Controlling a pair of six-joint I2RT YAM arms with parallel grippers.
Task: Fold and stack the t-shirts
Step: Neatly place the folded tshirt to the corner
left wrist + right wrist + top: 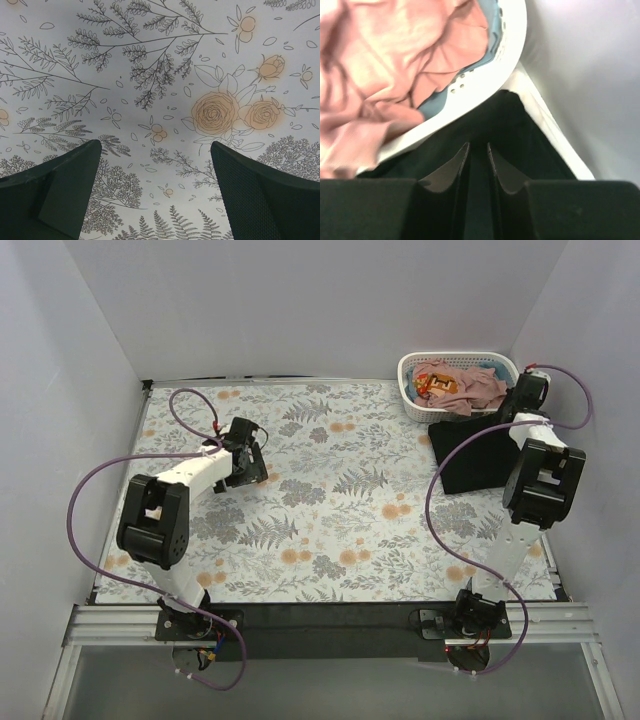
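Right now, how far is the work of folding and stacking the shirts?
Done: no stack of folded shirts shows. In hand: the black shirt lies beside the basket on the table, and the right tool is low over its edge, fingers nearly together; a grip cannot be confirmed. The left tool is open and empty. Left: the pink shirts lie crumpled in the basket.

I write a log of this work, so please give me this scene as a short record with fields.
left claw: open, empty, above floral cloth
right claw: shut on black t-shirt, beside basket
black t-shirt: lying on the cloth, far right
pink t-shirts: crumpled inside the basket
stack: none yet
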